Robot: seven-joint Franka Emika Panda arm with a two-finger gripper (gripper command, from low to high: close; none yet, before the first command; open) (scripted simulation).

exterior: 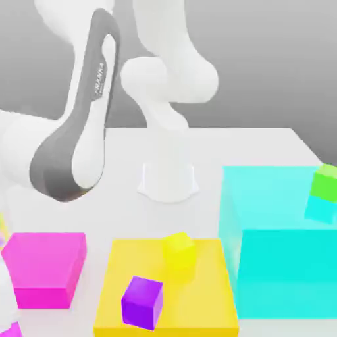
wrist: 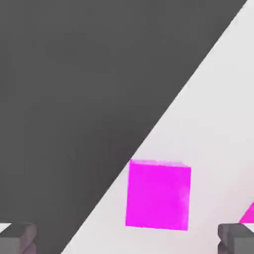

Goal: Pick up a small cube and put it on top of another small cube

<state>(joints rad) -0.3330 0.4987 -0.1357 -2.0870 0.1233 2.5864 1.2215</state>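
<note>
We see the end effector [wrist: 127, 238] with fingers wide apart, gripping nothing, a small magenta cube [wrist: 158, 195] on the white desk [wrist: 213, 114] between them. In the exterior view, a purple cube [exterior: 142, 302] and yellow cube [exterior: 180, 250] sit on a yellow block [exterior: 204, 289].

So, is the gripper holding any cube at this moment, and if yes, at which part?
Nothing is held. In the hand view the gripper is open, its fingertips far apart, and the small magenta cube lies on the table beyond them, untouched.
</note>
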